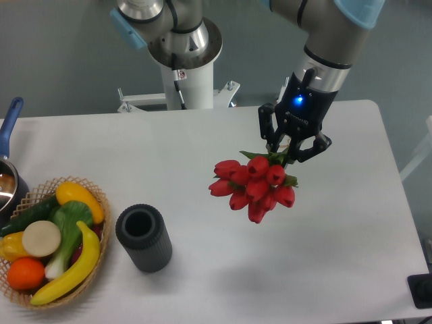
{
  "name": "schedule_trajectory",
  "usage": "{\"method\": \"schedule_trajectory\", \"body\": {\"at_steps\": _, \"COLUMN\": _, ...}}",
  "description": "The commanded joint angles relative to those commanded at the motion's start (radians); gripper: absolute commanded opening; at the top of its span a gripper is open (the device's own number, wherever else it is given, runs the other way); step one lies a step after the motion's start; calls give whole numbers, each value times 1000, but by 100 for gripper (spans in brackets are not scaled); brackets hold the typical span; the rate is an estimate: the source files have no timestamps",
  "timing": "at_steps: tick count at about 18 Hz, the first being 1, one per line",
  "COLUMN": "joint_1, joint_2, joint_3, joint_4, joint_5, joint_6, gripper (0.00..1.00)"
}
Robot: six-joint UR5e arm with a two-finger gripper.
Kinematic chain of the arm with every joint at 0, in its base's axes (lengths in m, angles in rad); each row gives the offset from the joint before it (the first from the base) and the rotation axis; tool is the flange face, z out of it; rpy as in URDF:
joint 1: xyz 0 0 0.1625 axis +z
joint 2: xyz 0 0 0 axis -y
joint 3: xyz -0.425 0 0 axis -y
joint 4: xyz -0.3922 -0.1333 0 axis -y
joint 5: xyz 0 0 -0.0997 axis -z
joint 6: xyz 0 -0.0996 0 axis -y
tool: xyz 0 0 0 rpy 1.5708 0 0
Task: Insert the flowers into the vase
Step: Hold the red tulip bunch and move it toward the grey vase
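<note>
my fingers (282, 150) are pinched tight on the green stems of the flowers (254, 187), black metal closed around soft leaf, a blue light glowing on my wrist above. the bunch hangs below me in the air, buds pointing down and toward the camera: smooth, plump red tulip heads packed close, a few green leaf tips poking out at the top and side. off to the left stands the vase (143, 237), well apart from the flowers, upright on the counter (337, 270), a dark, nearly black cylinder with fine vertical ribs and a round open mouth. just beside it, further left, sits a woven wicker basket (98, 198) with a scalloped rim, heaped with glossy toy produce: yellow banana, orange, green cucumber, a pale round slice. at the far left edge, a pot with a blue handle (10, 121). the counter is pale, matte and smooth with rounded corners, soft shadows under everything. behind it, my white base column (187, 79) bolted down, and a plain grey-blue wall (61, 54).
</note>
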Motion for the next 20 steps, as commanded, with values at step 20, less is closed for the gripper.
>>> {"method": "schedule_trajectory", "body": {"at_steps": 20, "joint_1": -50, "joint_2": -41, "joint_3": -23, "joint_4": 349, "joint_5": -377, "joint_6": -304, "gripper": 33}}
